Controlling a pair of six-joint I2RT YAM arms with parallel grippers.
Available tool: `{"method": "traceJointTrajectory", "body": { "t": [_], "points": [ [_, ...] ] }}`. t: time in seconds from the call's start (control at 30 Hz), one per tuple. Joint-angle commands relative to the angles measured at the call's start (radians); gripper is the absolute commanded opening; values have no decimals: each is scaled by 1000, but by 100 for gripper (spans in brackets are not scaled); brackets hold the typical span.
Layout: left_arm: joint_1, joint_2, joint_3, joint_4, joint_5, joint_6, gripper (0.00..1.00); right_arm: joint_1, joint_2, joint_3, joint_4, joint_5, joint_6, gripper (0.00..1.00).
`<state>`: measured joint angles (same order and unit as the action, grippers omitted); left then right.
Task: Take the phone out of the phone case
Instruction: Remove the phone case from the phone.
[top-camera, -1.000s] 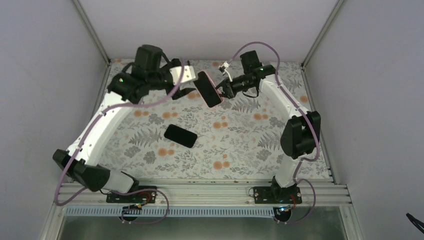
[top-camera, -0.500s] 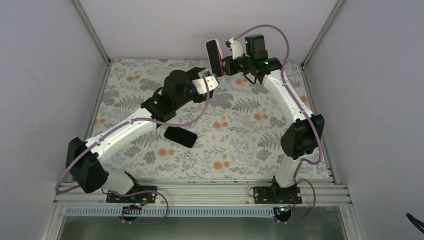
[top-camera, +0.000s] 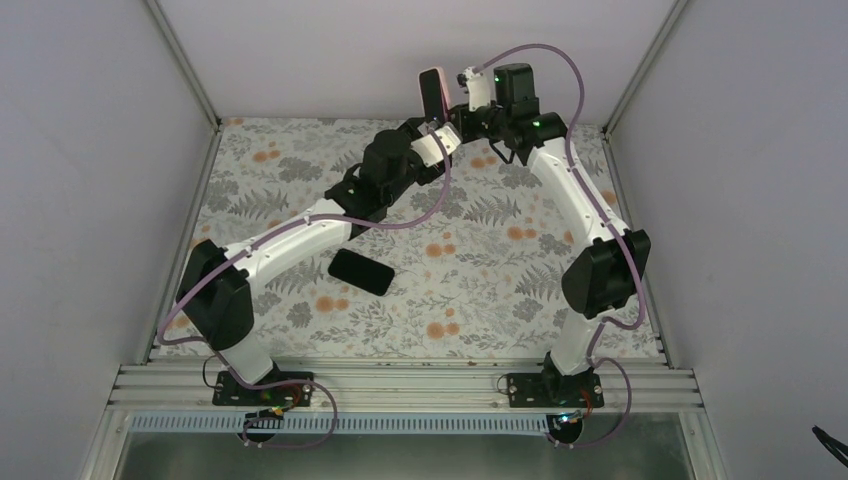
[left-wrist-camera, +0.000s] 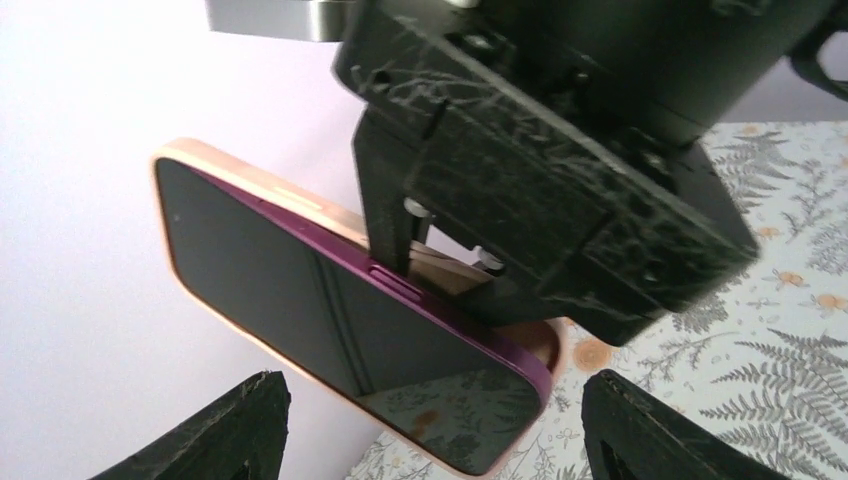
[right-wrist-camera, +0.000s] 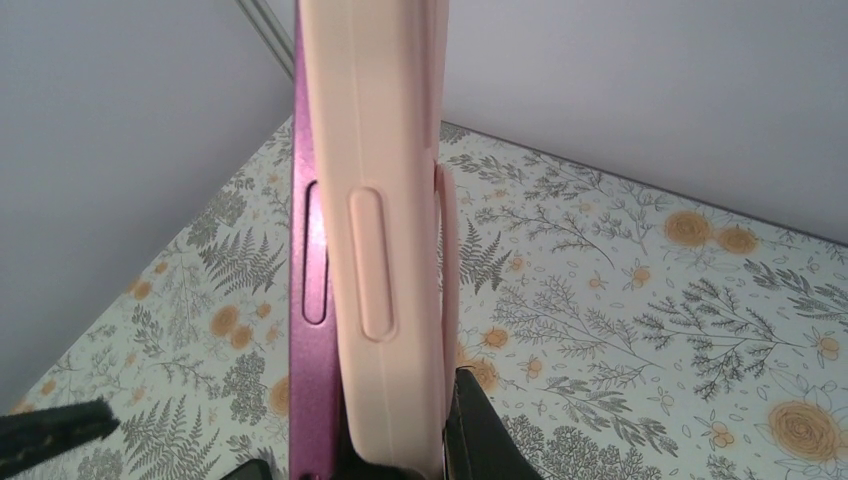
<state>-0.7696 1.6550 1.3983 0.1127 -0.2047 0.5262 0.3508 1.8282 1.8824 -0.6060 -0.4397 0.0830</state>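
The phone (left-wrist-camera: 330, 320), purple-edged with a dark screen, sits in its pale pink phone case (right-wrist-camera: 385, 200). Both are held up in the air at the far side of the scene, close to the back wall and well above the tabletop (top-camera: 480, 290).

The right end effector (top-camera: 450, 105) is clamped across the case's thickness near one end. This leaves the screen face and most of the long edges bare, probably so the other arm has something to work on.

The right wrist view shows the pair edge-on. The phone's purple side runs just beside the case's pink wall. I cannot tell whether that edge has lifted out or is fully seated.

The left end effector (left-wrist-camera: 435, 400) is spread wide. Its two dark fingers (left-wrist-camera: 230, 430) sit on either side of the phone's lower end without touching it. Lined up like this, it looks ready to close on the phone or push it free while the right arm steadies the case. That would make this the approach before the separating grip.

A flat black slab (top-camera: 361, 271), possibly another handset, lies on the floral tabletop nearer the arms, apart from both of them.

No brand, label or lettering is readable on the phone, the case or the arms. The screen shows only a faint reflection of the floral print.
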Motion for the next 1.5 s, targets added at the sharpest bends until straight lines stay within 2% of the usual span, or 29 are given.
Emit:
{"method": "traceJointTrajectory", "body": {
  "t": [0.0,0.13,0.9,1.27,1.47],
  "points": [
    [-3,11,21,80,-75,-50,72,-10,-8,47,79,-24,27,3],
    [-3,37,36,77,-107,-45,72,-15,-9,43,85,-37,38,3],
    [-7,73,82,-4,-94,-158,74,-18,-12,34,107,-54,71,3],
    [-34,112,94,23,-251,-202,73,-18,-22,20,117,-53,84,3],
    [-34,43,44,28,-151,-218,74,-20,-27,3,124,-46,78,3]
  ]
}}
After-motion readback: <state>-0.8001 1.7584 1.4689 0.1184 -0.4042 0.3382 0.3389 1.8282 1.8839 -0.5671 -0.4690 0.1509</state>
